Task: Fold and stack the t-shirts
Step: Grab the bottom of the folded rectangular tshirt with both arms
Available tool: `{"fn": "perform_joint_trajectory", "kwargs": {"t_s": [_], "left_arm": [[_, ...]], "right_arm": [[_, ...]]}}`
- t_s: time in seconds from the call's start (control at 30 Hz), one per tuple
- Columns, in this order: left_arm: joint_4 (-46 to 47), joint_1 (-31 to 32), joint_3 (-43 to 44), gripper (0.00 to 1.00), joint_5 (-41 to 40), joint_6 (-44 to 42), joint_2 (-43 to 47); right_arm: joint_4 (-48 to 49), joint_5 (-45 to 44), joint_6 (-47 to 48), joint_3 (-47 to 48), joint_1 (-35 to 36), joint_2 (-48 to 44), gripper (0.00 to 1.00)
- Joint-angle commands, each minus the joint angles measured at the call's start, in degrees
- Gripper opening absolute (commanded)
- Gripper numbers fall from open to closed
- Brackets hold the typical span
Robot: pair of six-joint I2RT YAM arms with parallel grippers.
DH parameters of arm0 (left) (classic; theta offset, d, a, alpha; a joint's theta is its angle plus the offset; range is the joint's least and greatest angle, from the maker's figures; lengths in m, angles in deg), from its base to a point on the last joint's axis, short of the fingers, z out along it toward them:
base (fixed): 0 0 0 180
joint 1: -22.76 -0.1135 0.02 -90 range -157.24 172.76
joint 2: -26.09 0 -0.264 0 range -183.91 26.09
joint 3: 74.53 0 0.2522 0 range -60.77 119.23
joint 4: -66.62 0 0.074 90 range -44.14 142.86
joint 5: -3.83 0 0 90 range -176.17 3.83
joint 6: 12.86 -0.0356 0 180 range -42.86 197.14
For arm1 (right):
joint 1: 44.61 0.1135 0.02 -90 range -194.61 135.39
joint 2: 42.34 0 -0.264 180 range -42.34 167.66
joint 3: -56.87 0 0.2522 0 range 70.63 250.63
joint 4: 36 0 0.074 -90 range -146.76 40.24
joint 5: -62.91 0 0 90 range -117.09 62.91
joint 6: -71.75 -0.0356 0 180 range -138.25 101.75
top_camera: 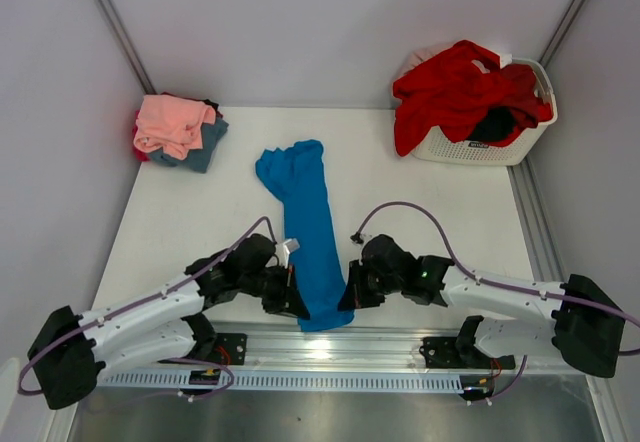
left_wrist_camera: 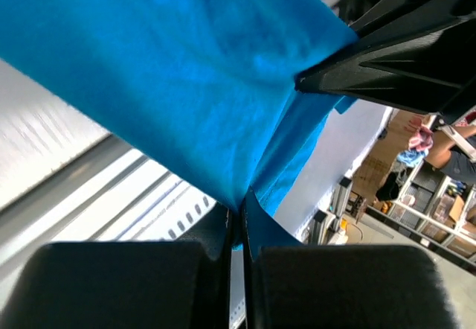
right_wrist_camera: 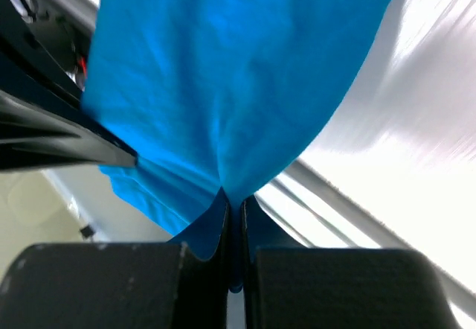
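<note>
Blue t-shirt (top_camera: 305, 227), already narrowed to a long strip, lies down the middle of the table (top_camera: 430, 232), with its near hem raised at the front edge between the two arms. The left gripper (top_camera: 290, 300) pinches the hem's left corner and the right gripper (top_camera: 352, 297) its right corner. Both wrist views show the fingers closed on cloth that runs in between them past the tips. That hold looks like the main risk: a pull outward, or one arm rising faster than the other, could slide the fabric free. If a pinch has missed an under layer, that layer may sag and undo the fold. Uneven travel toward the far end would probably leave the fold skewed. The grippers also sit near each other, so drifting inward could knock them together.
</note>
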Motion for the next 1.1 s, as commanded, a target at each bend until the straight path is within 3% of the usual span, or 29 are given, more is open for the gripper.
{"fn": "perform_joint_trajectory", "kwargs": {"t_s": [0.0, 0.13, 0.3, 0.43, 0.57, 0.77, 1.07], "left_arm": [[-8.1, 0.6, -0.6, 0.01, 2.8, 0.1, 3.8], [-12.8, 0.6, -2.0, 0.01, 1.3, 1.3, 8.9], [-22.6, 0.5, 4.4, 0.01, -7.1, 0.2, 14.1], [-27.0, -0.1, 13.2, 0.01, -17.2, -3.7, 11.1], [-28.7, -2.2, 20.3, 0.0, -21.2, -7.6, 4.0], [-24.0, -7.3, 25.7, 0.01, -21.2, -11.2, -2.5], [-15.3, -14.0, 27.5, 0.01, -11.4, -13.5, -10.3]], "right_arm": [[-7.9, 1.5, -1.4, 2.9, 1.1, -2.4, 0.0], [-10.6, 0.7, -1.8, 4.3, 1.6, -4.4, 0.0], [-15.5, -5.3, 1.3, 8.4, 1.6, -6.1, 0.0], [-16.5, -7.9, 8.5, 13.9, -1.7, -4.0, 0.0], [-14.9, -7.4, 14.2, 18.1, -5.7, 0.5, 0.0], [-10.4, -6.0, 20.0, 21.8, -10.3, 7.3, 0.0], [-6.8, -2.5, 23.6, 28.1, -14.4, 18.7, 0.0]]}}
